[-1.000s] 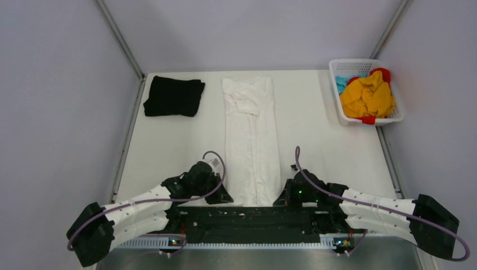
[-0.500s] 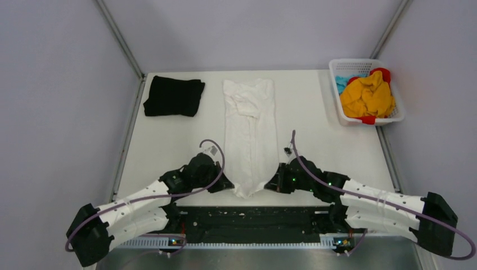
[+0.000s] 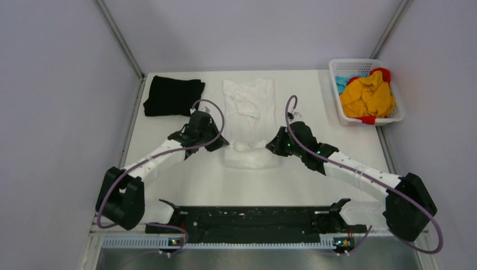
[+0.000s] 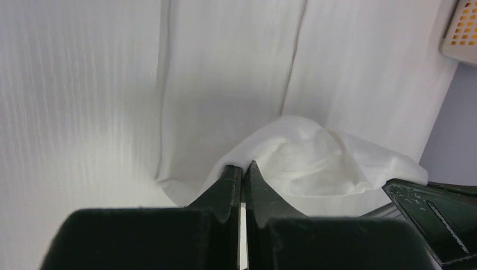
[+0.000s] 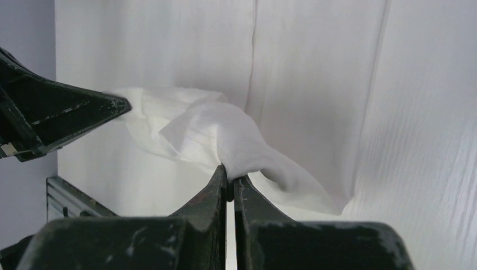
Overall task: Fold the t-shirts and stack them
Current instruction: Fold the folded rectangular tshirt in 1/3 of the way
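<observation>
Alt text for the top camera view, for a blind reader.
The left gripper and right gripper each pinch a corner of the white cloth t-shirt, holding it doubled over itself. A folded black cloth t-shirt lies far left; a white plastic lattice basket of coloured clothes stands far right.

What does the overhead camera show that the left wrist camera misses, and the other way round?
Only the overhead view shows the black t-shirt, folded at the far left. Only the left wrist view shows clearly that the left gripper is pinched shut on the cloth's edge. Both show the white t-shirt, its near end lifted, and the white basket.
</observation>
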{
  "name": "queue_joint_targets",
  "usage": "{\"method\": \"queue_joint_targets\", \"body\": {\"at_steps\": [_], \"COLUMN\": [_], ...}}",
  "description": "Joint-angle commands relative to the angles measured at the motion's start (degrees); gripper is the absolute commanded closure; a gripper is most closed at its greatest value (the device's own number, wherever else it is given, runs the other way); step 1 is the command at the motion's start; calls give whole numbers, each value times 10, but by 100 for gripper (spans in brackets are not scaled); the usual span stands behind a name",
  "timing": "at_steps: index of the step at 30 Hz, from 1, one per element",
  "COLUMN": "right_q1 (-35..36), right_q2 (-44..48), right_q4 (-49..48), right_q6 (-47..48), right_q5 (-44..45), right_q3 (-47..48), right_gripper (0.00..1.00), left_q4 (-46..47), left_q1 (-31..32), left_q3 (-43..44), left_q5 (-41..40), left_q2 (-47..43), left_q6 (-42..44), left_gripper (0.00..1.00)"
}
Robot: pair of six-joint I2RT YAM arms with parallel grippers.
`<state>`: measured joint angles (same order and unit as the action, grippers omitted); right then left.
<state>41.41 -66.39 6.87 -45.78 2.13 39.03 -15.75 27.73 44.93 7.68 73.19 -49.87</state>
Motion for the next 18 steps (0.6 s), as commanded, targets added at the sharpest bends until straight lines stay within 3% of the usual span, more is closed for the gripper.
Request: {"method": "queue_joint_targets", "body": {"at_steps": [1,9,18], "right_q1": [-45,-102,-127], "right_q2": [-62,-200,-301], "right_q4": [-64,-115,-150], "right_q6": [44,73,76], "right_q5": [15,-34,-23], "right_q3": [50,133,179], "right_gripper": [100,100,100], "left_q4": [17,-21,-24], "left_q1": [-28,-84,-114], "left_q3": [95,236,305], "left_q5": [32,111,120], "left_q2": [82,260,345], "left_q6": [52,87,94], "left_gripper": [100,100,100]}}
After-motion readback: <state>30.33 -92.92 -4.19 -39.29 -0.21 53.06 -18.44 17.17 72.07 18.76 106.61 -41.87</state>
